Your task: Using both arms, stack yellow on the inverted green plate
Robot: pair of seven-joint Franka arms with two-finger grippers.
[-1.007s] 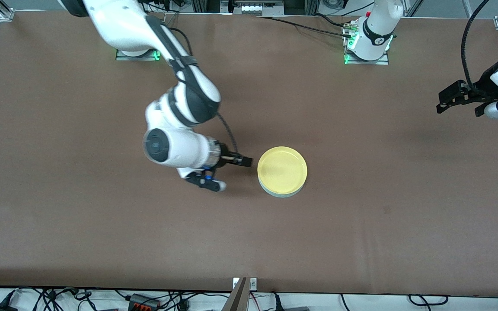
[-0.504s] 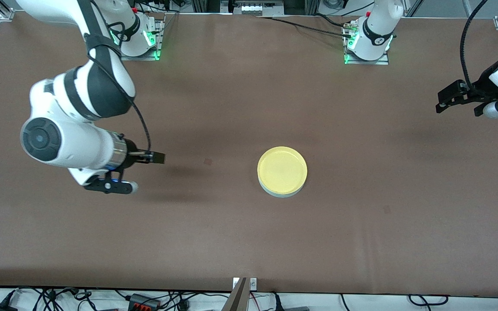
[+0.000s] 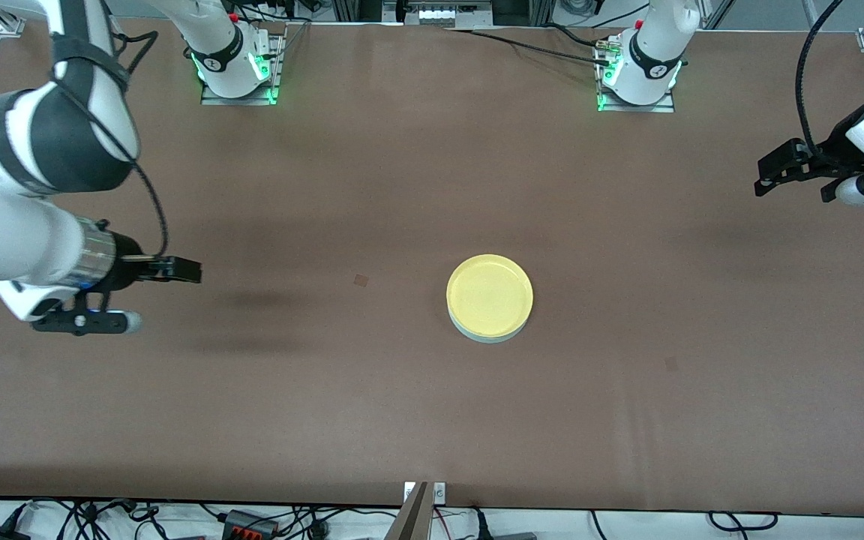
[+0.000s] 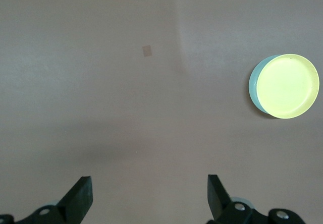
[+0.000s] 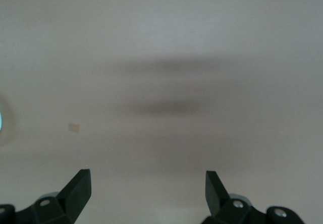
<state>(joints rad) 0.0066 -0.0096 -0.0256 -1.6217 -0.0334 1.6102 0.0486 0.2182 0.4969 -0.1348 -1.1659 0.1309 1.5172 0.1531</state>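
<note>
The yellow plate [image 3: 490, 294] rests upright on the green plate [image 3: 489, 336] near the table's middle; only a pale rim of the green one shows beneath it. In the left wrist view the yellow plate [image 4: 288, 85] covers the green plate [image 4: 254, 84] except for a crescent. My right gripper [image 3: 186, 270] hangs open and empty over bare table toward the right arm's end, well away from the stack. My left gripper [image 3: 768, 177] waits open and empty over the left arm's end. Both wrist views show wide-spread fingers, left gripper [image 4: 149, 196] and right gripper [image 5: 146, 188], with nothing between them.
A small brown square mark [image 3: 361, 280] lies on the brown table cover [image 3: 627, 420] between the right gripper and the stack. The arm bases [image 3: 235, 71] stand along the table's edge farthest from the camera. Cables [image 3: 252, 519] run below the near edge.
My right arm has swung away from beside the plates toward the right arm's end of the table, gripper still open. The left arm and the plates have stayed put.
</note>
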